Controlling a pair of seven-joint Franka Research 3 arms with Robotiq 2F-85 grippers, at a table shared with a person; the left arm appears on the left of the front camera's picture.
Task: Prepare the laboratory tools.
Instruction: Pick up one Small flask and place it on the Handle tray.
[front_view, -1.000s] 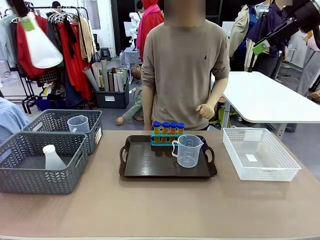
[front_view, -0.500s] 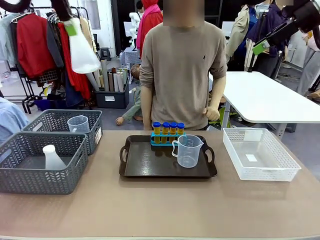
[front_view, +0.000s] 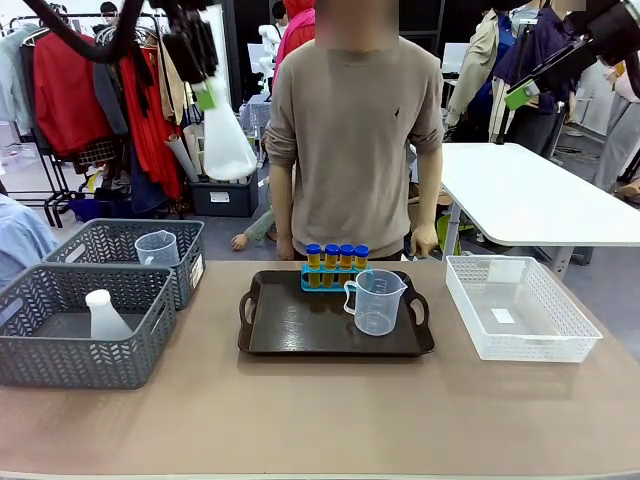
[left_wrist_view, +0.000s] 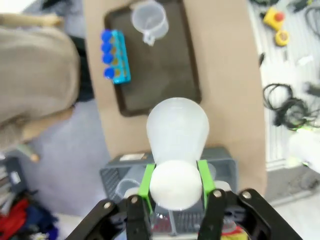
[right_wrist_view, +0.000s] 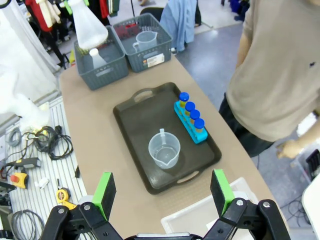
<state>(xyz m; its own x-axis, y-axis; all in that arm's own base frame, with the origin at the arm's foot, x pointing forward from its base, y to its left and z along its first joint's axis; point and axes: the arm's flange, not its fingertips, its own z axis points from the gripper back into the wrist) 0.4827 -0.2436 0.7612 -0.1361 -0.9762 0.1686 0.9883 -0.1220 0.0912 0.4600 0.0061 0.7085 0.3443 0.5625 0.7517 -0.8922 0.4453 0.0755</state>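
I'm carrying the frosted conical flask (front_view: 227, 135) in my left hand (front_view: 203, 92), pads clamped on its neck, body hanging below. Since a second ago it's been swinging from far picture-left, high over the baskets, toward the middle, and it's now riding high in the air just left of the person (front_view: 352, 130). My read: the transfer to the tray is underway, with lowering and release not yet done.

In the left wrist view the green pads (left_wrist_view: 145, 181) are pinching the neck, and the tray is lying well below and ahead.

The dark brown tray (front_view: 290, 325) is sitting mid-table. It's already holding the blue rack with four blue-capped tubes (front_view: 335, 257) at its far edge and a clear measuring beaker (front_view: 376, 301) on its right part. The tray's left half is bare, so I'm judging that as the likely drop spot.

My right hand (right_wrist_view: 161, 197) is hovering high, fingers spread wide and gripping nothing, looking down on the tray.

Around: two grey mesh baskets at left, the near one (front_view: 40, 362) holding a second white flask (front_view: 105, 315), the far one (front_view: 112, 236) holding another clear beaker (front_view: 157, 247). A white mesh basket (front_view: 570, 342) is sitting at right.

In the way: the person standing close behind the tray, hands hanging near the table (front_view: 320, 420) edge, and the tube rack and beaker, which I'm going to have to clear on descent.
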